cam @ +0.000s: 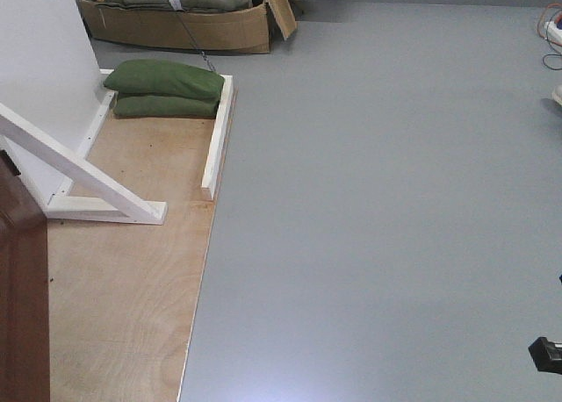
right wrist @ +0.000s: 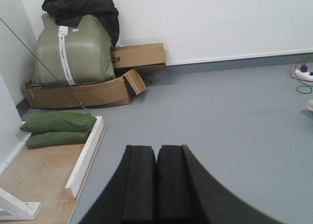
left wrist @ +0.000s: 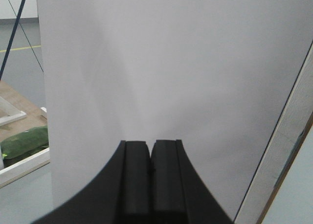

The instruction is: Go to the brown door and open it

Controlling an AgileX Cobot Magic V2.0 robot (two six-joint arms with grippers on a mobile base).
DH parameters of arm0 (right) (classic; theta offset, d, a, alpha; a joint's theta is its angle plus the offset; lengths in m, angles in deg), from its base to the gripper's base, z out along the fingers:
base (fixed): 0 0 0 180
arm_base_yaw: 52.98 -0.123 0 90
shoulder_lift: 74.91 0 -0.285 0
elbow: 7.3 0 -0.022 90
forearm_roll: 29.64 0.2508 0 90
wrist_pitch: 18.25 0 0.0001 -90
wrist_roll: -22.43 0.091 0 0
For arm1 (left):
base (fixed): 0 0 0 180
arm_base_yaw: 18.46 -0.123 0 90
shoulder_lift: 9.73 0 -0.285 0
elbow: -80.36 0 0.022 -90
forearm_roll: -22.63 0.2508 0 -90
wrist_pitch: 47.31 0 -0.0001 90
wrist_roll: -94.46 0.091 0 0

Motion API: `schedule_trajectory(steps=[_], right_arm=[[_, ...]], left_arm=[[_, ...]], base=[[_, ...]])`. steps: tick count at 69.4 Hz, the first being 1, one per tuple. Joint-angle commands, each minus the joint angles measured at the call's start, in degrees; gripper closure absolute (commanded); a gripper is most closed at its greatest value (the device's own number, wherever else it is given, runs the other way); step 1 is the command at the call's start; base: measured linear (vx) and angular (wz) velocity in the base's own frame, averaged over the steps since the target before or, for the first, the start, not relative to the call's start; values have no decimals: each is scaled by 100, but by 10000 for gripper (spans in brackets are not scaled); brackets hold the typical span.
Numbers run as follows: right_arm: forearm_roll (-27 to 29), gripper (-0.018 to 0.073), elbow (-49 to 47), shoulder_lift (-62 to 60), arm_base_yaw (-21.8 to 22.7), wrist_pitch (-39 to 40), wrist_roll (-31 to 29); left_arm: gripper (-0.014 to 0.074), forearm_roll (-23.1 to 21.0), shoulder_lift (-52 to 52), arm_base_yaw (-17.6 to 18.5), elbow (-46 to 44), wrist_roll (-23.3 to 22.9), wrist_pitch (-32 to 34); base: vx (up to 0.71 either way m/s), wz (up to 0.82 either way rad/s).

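At the wrists, nearest to the cameras, we find both pincers closed. The left gripper (left wrist: pixel 149 145) has its pads pressed together with nothing between them, and it faces a plain white panel (left wrist: pixel 171 62) that fills most of its view. The right gripper (right wrist: pixel 156 149) is likewise closed on nothing and points out over the grey floor (cam: pixel 378 200).

Next outward, the brown door (cam: pixel 22 288) appears only as a narrow reddish strip at the lower left edge of the front view, standing on the plywood platform (cam: pixel 132 297). We see no handle in any view, and we cannot tell whether the door is latched or ajar.

Beyond it a white brace (cam: pixel 88 178) slopes down to the platform. Farther on lie the green sandbags (cam: pixel 165 88), and the cardboard box (cam: pixel 176 29) sits by the far wall.

We judge the approach incomplete. The base stands near the door, but the door is off to one side, not ahead. Neither arm touches it. What remains is to face the door, reach the handle, grip it, press it down and swing the door.
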Motion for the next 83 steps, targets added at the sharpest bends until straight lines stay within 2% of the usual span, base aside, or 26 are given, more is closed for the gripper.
schedule_trajectory(steps=[1,28,37,54,69,83], right_arm=[[-31,559,11,-51,-3,453,-51],[-31,559,11,-51,-3,453,-51],[-31,559,11,-51,-3,453,-51],[-31,559,11,-51,-3,453,-51],[-31,559,11,-51,-3,453,-51],[-31,559,11,-51,-3,453,-51]], left_arm=[[586,-295,-151,96,-141,-164,-386],[586,-295,-505,459,-136,-853,-1164],[586,-295,-494,615,-136,-866,-1587],[586,-295,-525,1061,-136,-1384,-2668],[586,-295,-614,1452,-131,-1696,-4016],[586,-295,-614,1559,-131,-2230,-5200]], base=[[0,0],[0,0],[0,0],[0,0],[0,0],[0,1]])
